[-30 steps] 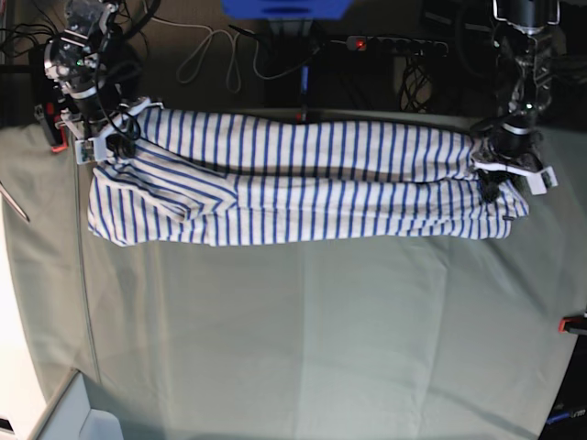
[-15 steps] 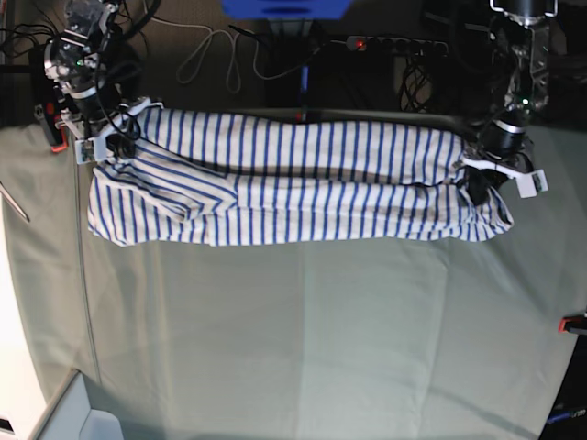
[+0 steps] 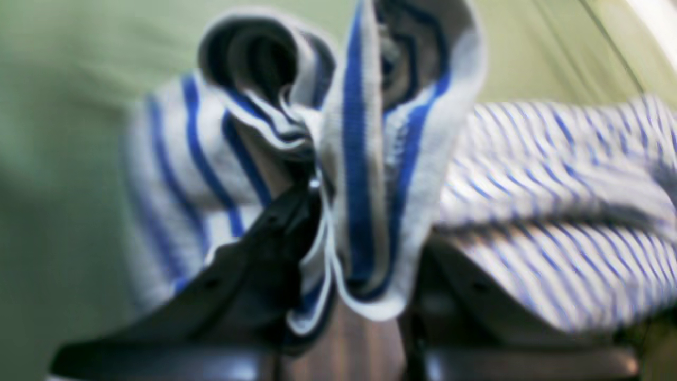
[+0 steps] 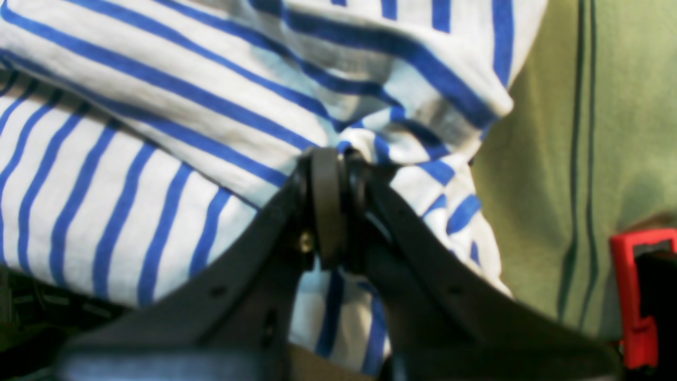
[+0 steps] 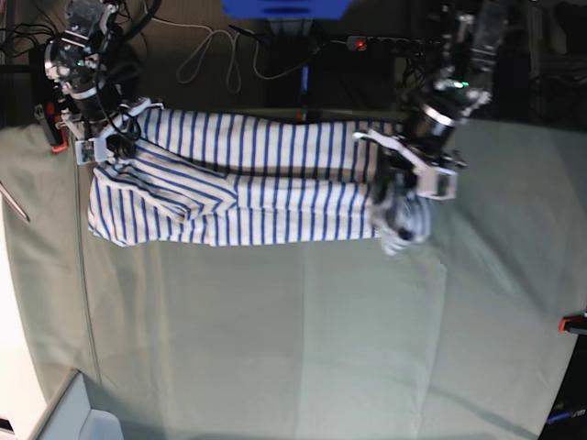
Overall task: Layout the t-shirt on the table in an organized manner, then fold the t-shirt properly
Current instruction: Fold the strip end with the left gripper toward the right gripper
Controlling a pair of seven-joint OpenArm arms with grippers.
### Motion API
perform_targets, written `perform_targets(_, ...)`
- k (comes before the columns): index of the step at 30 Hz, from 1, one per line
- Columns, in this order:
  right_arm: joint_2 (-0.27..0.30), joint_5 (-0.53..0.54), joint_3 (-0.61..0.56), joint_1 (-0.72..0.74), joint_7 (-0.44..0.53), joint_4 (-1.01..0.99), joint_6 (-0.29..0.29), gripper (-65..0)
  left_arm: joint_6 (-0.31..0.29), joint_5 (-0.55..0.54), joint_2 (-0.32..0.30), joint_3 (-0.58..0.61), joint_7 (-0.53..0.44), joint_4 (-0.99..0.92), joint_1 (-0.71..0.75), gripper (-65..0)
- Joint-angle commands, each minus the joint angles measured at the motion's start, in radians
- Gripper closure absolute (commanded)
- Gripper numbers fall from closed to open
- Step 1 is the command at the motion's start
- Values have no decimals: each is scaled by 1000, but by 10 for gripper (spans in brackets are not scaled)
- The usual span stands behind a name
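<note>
Pale grey-green cloth is seen covering the tabletop [image 5: 303, 339], with the striped t-shirt [image 5: 248, 188] stretched along its far edge, in front of a dark background of cables and a power strip [image 5: 394, 43] with a red light. Compared with a second earlier, the shirt's end on the base view's right has been carried well inward: where the garment then reached almost to the tabletop's right side, it now ends near the middle, and the cloth beyond it is left bare. That end is gathered into a bunched, hanging fold beneath the left hand [image 5: 404, 197], which has been brought in from the right and is pictured over the shirt rather than at its former outer corner. In the left wrist view the left hand [image 3: 344, 222] is shown clamped on a doubled, rolled edge of the t-shirt [image 3: 365, 159], the fabric being pinched between the dark fingers [image 3: 264, 248] and lifted off the green surface; the picture is blurred. On the base view's left, the right hand [image 5: 108, 145] is found where it was, at the shirt's other end by the tabletop's far left corner. In the right wrist view the right hand [image 4: 333, 206] is seen pressed tight together on a puckered fold of the t-shirt [image 4: 158, 132], with a red clamp [image 4: 637, 296] visible at the edge of the green cloth. No containers are shown.
</note>
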Motion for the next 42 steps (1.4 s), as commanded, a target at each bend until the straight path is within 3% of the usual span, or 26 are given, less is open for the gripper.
perform_targets(1, 2, 6, 1, -1, 4, 10, 14, 0, -11, 27, 28, 12, -38, 17, -18, -2)
perform_targets(8, -8, 6, 1, -1, 4, 10, 14, 0, -11, 308, 216, 66, -38, 0, -41, -2)
perform_targets(13, -8, 6, 1, -1, 4, 10, 14, 0, -11, 412, 273, 103, -38, -50, -49, -2)
perform_targets(36, -8, 6, -1, -1, 4, 12, 14, 0, -11, 422, 287, 146, -38, -127, -95, -8)
perform_targets(38, -8, 6, -1, -1, 4, 12, 14, 0, -11, 422, 285, 146, -24, -127, -92, -49)
perform_targets(42, -8, 6, -1, -1, 4, 12, 14, 0, -13, 414, 285, 146, 50, -112, -87, -218)
